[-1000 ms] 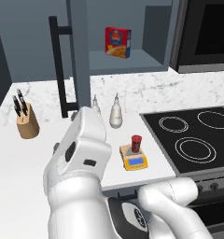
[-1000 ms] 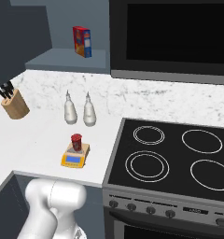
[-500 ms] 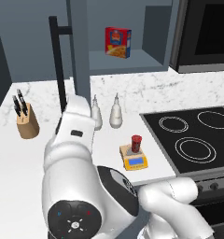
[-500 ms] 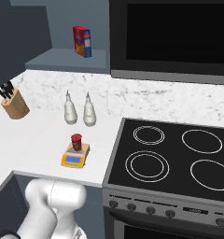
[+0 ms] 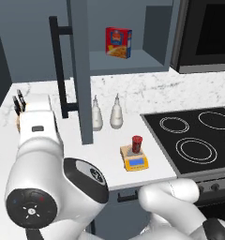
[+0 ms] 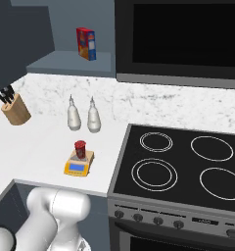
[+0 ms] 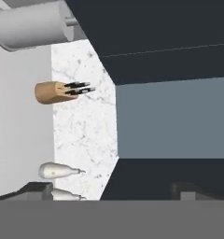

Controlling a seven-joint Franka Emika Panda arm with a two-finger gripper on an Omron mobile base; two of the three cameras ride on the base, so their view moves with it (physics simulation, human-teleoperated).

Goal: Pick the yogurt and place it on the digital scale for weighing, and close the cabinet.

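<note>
Swinging leftward since a second ago: arm (image 5: 39, 140), nearing the cabinet door (image 5: 79, 70), gripper (image 7: 109, 189) spread wide and empty. Yogurt (image 5: 137, 144) sitting on the scale (image 5: 135, 159). Closing step underway; next, pushing the door shut.

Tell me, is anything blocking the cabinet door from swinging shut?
Nothing visible does. The cabinet door stands open above the counter; the two white bottles sit beneath it, lower than its swing. The yogurt already sits on the digital scale.
</note>
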